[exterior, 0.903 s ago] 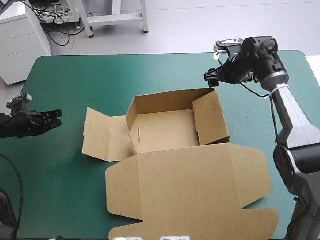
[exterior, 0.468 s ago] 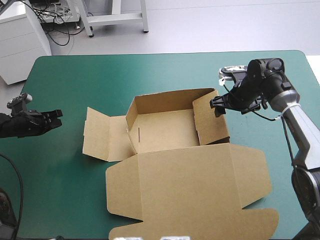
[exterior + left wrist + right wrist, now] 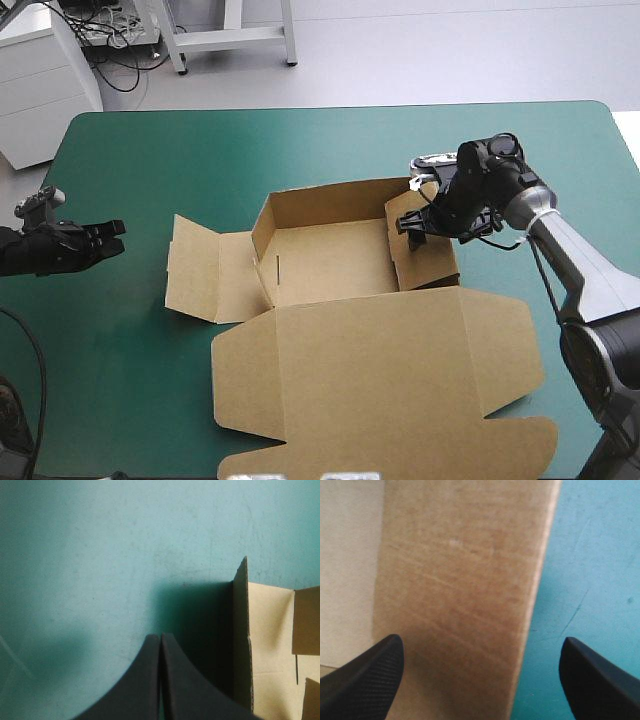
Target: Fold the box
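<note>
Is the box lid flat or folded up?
Flat: the lid lies spread on the table at the tray's near side; the tray stands open.

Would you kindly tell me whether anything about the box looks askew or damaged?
Nothing looks torn or crushed. The box is only half formed: its right wall leans inward under the open right gripper, and the left flap lies splayed on the teal-green cover.
</note>
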You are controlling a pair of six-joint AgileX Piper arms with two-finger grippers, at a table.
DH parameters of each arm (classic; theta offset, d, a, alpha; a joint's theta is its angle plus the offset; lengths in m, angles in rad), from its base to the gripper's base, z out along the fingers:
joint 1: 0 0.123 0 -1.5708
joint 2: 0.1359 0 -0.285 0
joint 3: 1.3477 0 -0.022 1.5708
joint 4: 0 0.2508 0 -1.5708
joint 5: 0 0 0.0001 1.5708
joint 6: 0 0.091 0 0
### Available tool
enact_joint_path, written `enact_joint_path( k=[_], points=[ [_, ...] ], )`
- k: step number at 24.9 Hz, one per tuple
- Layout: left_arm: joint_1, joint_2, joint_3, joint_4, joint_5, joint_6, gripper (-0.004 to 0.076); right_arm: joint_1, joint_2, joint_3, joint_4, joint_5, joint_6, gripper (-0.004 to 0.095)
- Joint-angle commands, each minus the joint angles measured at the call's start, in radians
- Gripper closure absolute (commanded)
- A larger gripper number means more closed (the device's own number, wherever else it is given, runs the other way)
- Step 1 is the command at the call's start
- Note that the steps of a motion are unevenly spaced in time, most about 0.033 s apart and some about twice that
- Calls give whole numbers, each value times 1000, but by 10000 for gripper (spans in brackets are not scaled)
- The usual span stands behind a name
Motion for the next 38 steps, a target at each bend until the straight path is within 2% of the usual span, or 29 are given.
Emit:
enact_joint_path(
  k=[1, 5, 8, 10, 12, 13, 17, 19, 22, 24, 28, 38],
  points=[
    [-2, -40, -27, -52, 7, 1, 756, 1, -24, -21, -19, -20, 15, 125],
    [-2, -40, -27, -52, 7, 1, 756, 1, -9, -21, -21, -27, 17, 150],
    [-2, -40, -27, -52, 7, 1, 756, 1, -3, -21, -23, -27, 19, 219],
    [-2, -40, -27, -52, 7, 1, 756, 1, 4, -21, -23, -20, 22, 410],
    [-2, -40, -27, -52, 7, 1, 756, 1, 9, -21, -23, -3, 9, 818],
    [-2, -40, -27, -52, 7, 1, 756, 1, 9, -21, -25, 2, -4, 931],
    [-2, -36, -27, -46, 3, 3, 756, 1, 3, -75, -35, 47, -24, 916],
    [-2, -36, -27, -50, -15, 15, 756, 1, -18, -138, -80, 96, -24, 916],
    [0, -36, -27, -75, -49, 15, 756, -11, -90, -157, -86, 96, 4, 916],
    [0, -36, -27, -56, -84, 15, 756, -18, -130, -157, -52, 96, 32, 916],
    [20, -36, -27, -29, -91, 13, 756, -57, -235, -157, 97, 96, 23, 916],
    [18, -36, -27, 37, -72, 13, 756, -60, -375, -157, 182, 95, 7, 916]
  ],
)
